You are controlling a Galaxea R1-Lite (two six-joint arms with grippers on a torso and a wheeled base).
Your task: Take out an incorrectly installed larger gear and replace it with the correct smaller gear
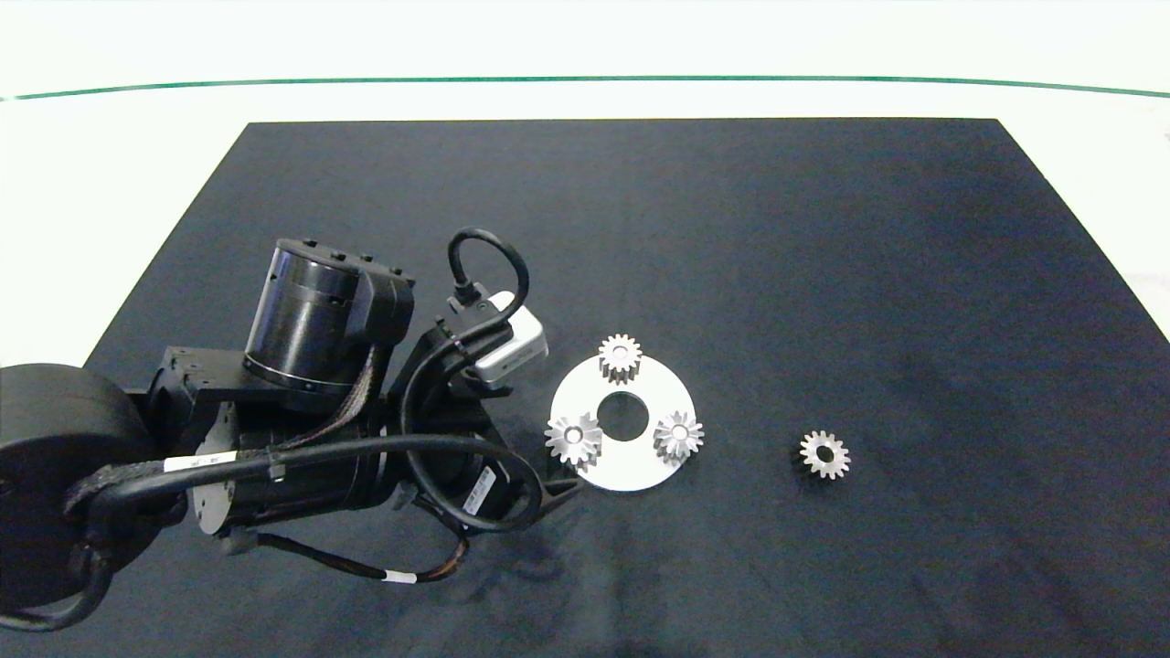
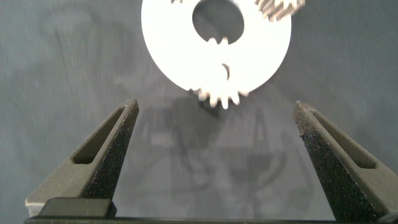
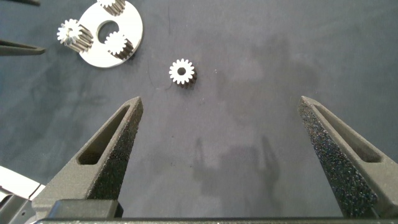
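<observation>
Head view: the left hand [image 1: 548,489] sits low on the dark tabletop [image 1: 823,274], just beside the white disc [image 1: 631,471] that carries three silver gears. Its fingers are spread wide and hold nothing. The larger gear [image 1: 574,440], long-toothed, sits on the disc's edge nearest that hand; in the left wrist view it [image 2: 221,93] lies ahead of the open fingers [image 2: 109,155], not yet between them. The smaller gear [image 1: 824,454] lies flat on the cloth, well apart from the disc, on the right side. The right hand [image 3: 221,162] does not show in the head view; its wrist camera shows it above the cloth, fingers wide and empty, with the smaller gear [image 3: 182,72] ahead.

Judging from this, the grasp on the larger gear is still to come. The risk is that a closing finger catches the disc's rim, shoving or tipping the plate and unseating the other two gears [image 1: 620,356] [image 1: 678,435]. Pointed teeth could also let the gear twist or slip on lifting.
</observation>
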